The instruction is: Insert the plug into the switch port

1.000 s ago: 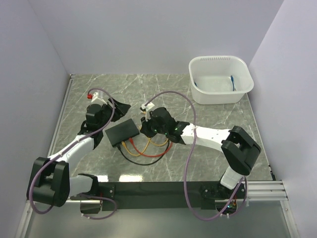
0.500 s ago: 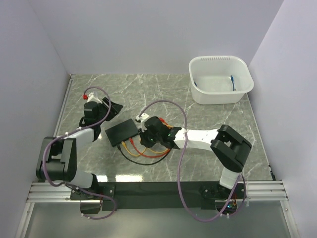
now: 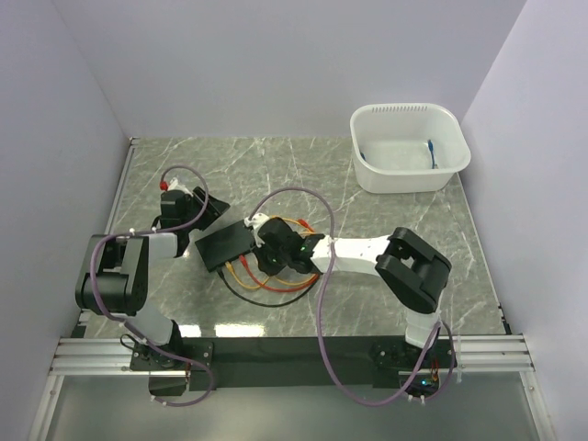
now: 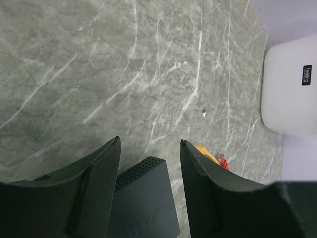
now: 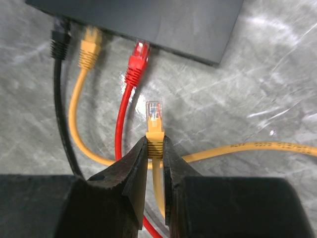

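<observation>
Yellow boot, clear tip: that's the plug (image 5: 154, 121). The right jaws are pinching it by the boot, nose aimed at the black box (image 5: 148, 20) and sitting just short of its edge, a little right of the red plug (image 5: 136, 59) that's seated there. It looks feather-light, but the clear shell and latch tab are probably brittle. Its yellow cable (image 5: 157, 186) seems springy enough to twist it off line, so I'd say the grip belongs on the boot right behind the shell, never on the cord. The box looks light too and could skid on the slick counter (image 3: 303, 165). Left jaws are about half open either side of the box's corner, gripping nothing.
</observation>
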